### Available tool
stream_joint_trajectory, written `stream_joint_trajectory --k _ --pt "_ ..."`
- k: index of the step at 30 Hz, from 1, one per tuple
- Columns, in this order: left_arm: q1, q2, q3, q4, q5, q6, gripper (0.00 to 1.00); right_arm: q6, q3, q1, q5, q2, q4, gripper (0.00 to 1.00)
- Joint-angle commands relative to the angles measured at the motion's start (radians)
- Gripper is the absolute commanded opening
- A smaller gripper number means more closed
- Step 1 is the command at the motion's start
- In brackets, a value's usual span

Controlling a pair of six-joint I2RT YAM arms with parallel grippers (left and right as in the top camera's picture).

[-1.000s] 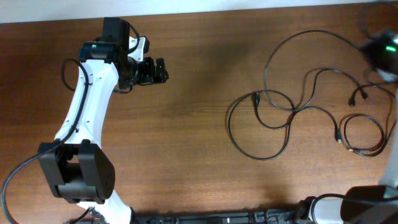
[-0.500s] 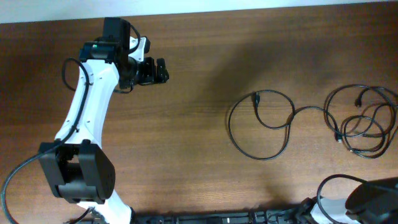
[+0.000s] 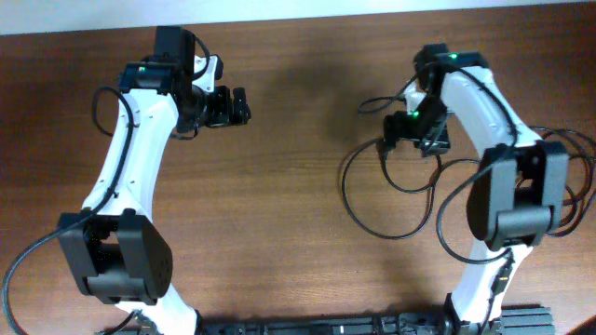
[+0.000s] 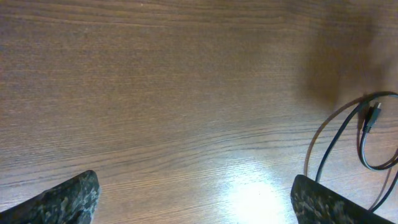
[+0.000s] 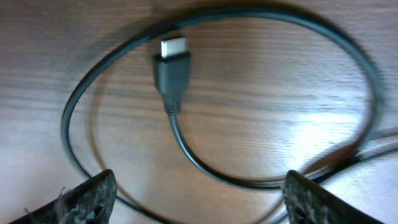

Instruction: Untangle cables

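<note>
The cables lie on the right half of the wooden table. One large loop (image 3: 344,191) carries a small plug (image 3: 382,147). More loops (image 3: 577,141) lie at the right edge, partly hidden under the right arm. My right gripper (image 3: 399,136) hovers open just beside that plug. In the right wrist view the plug (image 5: 173,68) and its curling cord (image 5: 249,180) lie ahead of the spread fingertips (image 5: 90,198), and nothing is gripped. My left gripper (image 3: 242,105) stands open over bare wood at the upper left. The left wrist view catches a cable (image 4: 336,130) and a plug (image 4: 372,116) far to the right.
The brown wooden table (image 3: 279,214) runs to a pale edge at the back (image 3: 298,11). The left arm's white links (image 3: 126,177) cross the left side. A thicker black arm wire (image 3: 447,223) hangs beside the right arm's base.
The right gripper went from shut to open and let go of the cable, which dropped into loops at the right. The right arm then swung in over the left loop's plug. Left arm unmoved.
</note>
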Motion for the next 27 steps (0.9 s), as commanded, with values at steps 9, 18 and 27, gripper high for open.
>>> stream_joint_trajectory --k 9,18,27 --pt "-0.003 -0.016 -0.002 -0.016 -0.003 -0.002 0.99 0.178 -0.021 0.174 0.190 0.075 0.204 0.66" --pt "-0.003 -0.016 -0.002 -0.019 -0.003 -0.001 0.99 0.234 -0.122 0.173 0.175 0.075 0.311 0.33" --pt "-0.003 -0.016 -0.002 -0.019 -0.003 -0.002 0.99 0.233 -0.122 0.174 0.044 0.075 0.297 0.04"
